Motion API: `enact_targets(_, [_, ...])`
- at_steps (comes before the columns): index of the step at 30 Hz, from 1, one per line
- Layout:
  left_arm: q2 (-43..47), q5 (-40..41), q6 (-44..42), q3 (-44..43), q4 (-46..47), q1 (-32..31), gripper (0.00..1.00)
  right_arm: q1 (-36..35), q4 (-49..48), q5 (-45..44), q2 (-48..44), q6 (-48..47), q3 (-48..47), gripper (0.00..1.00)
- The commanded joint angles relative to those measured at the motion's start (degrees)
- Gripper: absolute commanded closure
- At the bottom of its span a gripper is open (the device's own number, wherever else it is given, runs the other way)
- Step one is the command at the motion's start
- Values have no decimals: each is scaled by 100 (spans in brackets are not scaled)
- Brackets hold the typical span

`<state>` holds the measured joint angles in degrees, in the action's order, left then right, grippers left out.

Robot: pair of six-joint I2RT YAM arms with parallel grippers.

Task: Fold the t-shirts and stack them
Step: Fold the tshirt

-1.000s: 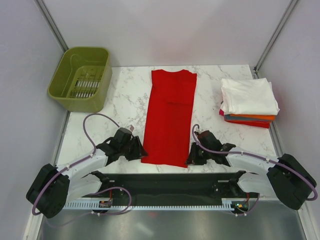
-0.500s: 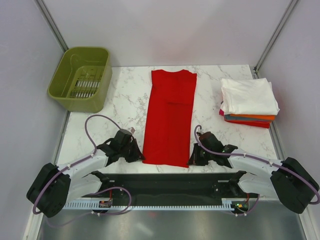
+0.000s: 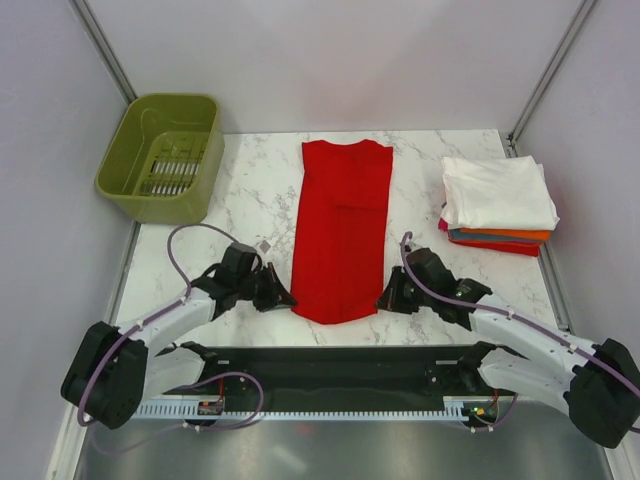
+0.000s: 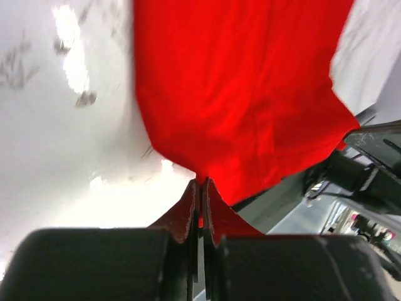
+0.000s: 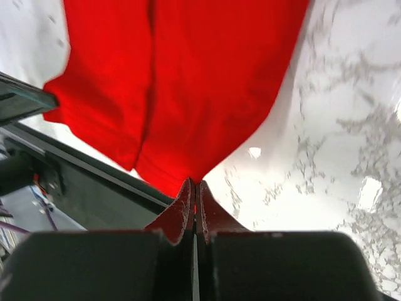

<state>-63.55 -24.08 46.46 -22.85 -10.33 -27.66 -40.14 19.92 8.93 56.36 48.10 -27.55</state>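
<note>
Both tools have closed and drawn inward over the last second, and the red shirt's (image 3: 340, 230) near hem (image 3: 335, 316) has pulled away from the counter's (image 3: 250, 190) front edge into a rounded curve. The left tool (image 3: 284, 298) pinches the hem's left corner and the right tool (image 3: 386, 300) its right corner; both wrist views show cloth caught between shut fingers. The shirt lies mid-counter as a long narrow strip, its sides already folded in. The cross fold seems just begun: the hem has yet to be carried to the collar end. A stack (image 3: 497, 195) of folded shirts, white on top, sits at the right. Left to do, I judge: finish folding, then place this shirt on the stack.
</note>
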Motion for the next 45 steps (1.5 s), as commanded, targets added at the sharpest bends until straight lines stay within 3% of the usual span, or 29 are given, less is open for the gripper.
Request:
enact_targets(1, [-148,-494,74,-806,444,261,98,295,38,-348,138,-238,-584,100])
enact_targets(8, [-939,-344,48,-2047,418,665,98,1498,21,-49,1095,-923,-1795,100])
enact_targets(17, [-2530,78,-75,-3541,461,903,98,2325,-50,135,2967,-1347,-3325,100])
enact_targets(24, [-3453,79,-84,-4463,418,1131,98,2669,-85,451,4039,-1443,-4073,100])
enact_targets(45, [-5027,-466,136,-5862,549,1456,98,3100,-76,689,5491,-1417,-5401,100])
